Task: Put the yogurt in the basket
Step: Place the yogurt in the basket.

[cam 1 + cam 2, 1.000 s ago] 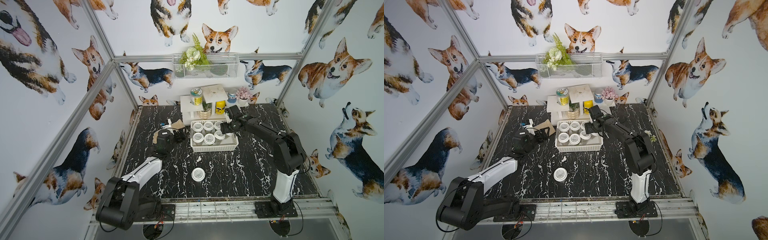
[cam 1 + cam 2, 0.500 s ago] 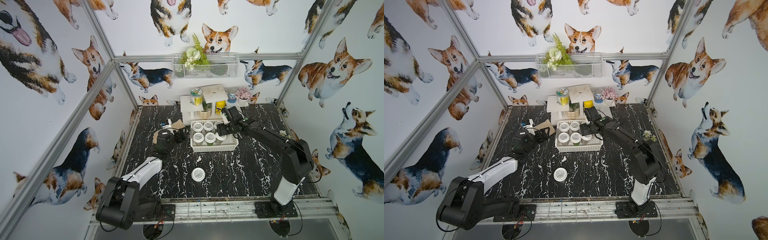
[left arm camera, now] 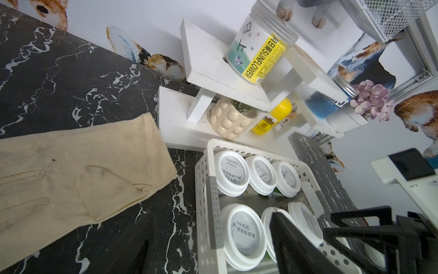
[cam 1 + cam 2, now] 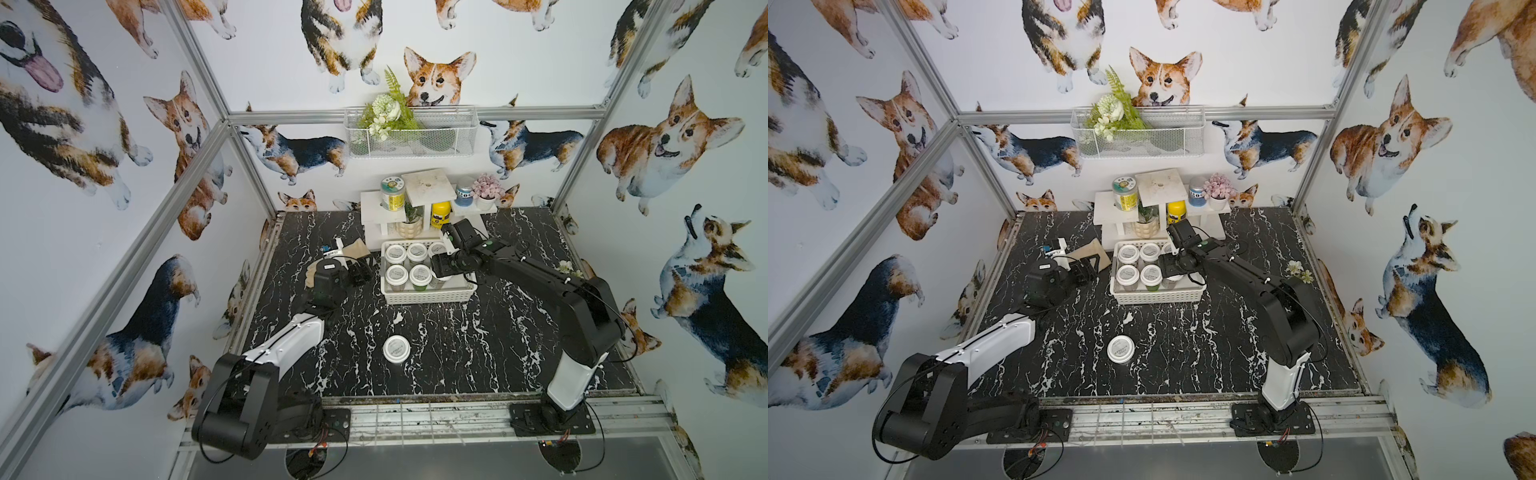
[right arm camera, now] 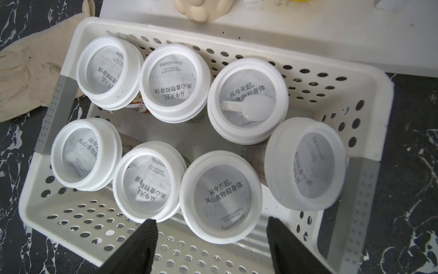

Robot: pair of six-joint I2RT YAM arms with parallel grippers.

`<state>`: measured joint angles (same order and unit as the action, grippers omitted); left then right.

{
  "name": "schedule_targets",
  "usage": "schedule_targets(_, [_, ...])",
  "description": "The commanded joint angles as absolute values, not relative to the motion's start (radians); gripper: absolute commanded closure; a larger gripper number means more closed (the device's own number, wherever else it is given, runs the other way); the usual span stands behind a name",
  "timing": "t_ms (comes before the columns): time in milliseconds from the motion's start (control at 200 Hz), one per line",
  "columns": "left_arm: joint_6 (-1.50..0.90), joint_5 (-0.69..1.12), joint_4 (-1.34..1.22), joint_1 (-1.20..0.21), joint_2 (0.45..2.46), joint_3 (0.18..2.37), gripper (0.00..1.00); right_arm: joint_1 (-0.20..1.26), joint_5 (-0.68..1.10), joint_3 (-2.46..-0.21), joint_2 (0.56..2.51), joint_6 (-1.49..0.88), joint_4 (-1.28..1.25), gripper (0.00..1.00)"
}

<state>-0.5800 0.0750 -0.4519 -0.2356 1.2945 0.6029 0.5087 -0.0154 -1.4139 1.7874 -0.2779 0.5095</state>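
The white perforated basket (image 4: 428, 296) (image 5: 189, 258) stands at the back middle of the black marble table and holds several yogurt jars with white lids. One of them (image 5: 305, 163) sits tilted at the basket's right end. Another yogurt jar (image 4: 397, 349) (image 4: 1120, 348) stands alone on the table, nearer the front. My right gripper (image 4: 440, 274) (image 5: 213, 246) hangs open above the basket's right half, with a jar lid (image 5: 220, 197) just ahead of its fingertips and nothing gripped. My left gripper (image 4: 362, 272) (image 3: 213, 261) is open beside the basket's left wall.
A beige glove (image 4: 357, 249) (image 3: 71, 178) lies left of the basket. Behind it a white stepped stand (image 4: 424, 187) carries a labelled jar (image 4: 392, 193), a yellow bottle (image 4: 440, 214) and a plant pot (image 4: 409, 226). A wire basket (image 4: 409, 133) with flowers hangs on the back wall.
My right gripper has shifted a little left and toward the front over the basket. The left arm and the loose jar have not moved.
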Motion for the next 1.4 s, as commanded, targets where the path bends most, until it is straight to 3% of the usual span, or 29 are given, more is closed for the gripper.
schedule_targets(0, [-0.573, 0.075, -0.473, -0.234, 1.296, 0.613, 0.19, 0.508, -0.008, -1.431, 1.798, -0.282, 0.481, 0.22])
schedule_targets(741, [-0.573, 0.078, -0.472, -0.234, 1.300, 0.616, 0.19, 0.431, 0.037, -1.470, 1.845, -0.277, 0.457, 0.22])
schedule_targets(1396, [-0.573, 0.077, -0.472, -0.234, 1.301, 0.616, 0.19, 0.465, 0.060, -1.499, 1.892, -0.288, 0.453, 0.22])
